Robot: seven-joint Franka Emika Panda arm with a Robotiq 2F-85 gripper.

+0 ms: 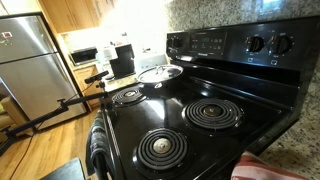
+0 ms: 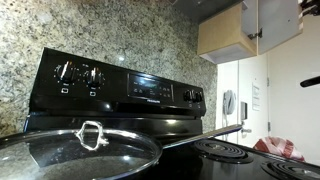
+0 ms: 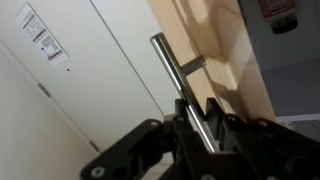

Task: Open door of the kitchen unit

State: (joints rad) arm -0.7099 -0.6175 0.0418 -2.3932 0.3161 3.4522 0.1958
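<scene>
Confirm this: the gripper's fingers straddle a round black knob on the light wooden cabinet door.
Wrong on one point: the fingers of the gripper straddle a straight silver metal bar handle, not a round black knob. It is on the light wooden cabinet door, as the wrist view shows.

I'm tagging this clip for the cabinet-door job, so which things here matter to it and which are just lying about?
Part of the job:
- light wooden cabinet door
- round metal bar handle on that door
- gripper, closed around the handle

Just lying about:
- glass pan lid with metal loop handle
- black electric stove
- stainless steel fridge
</scene>
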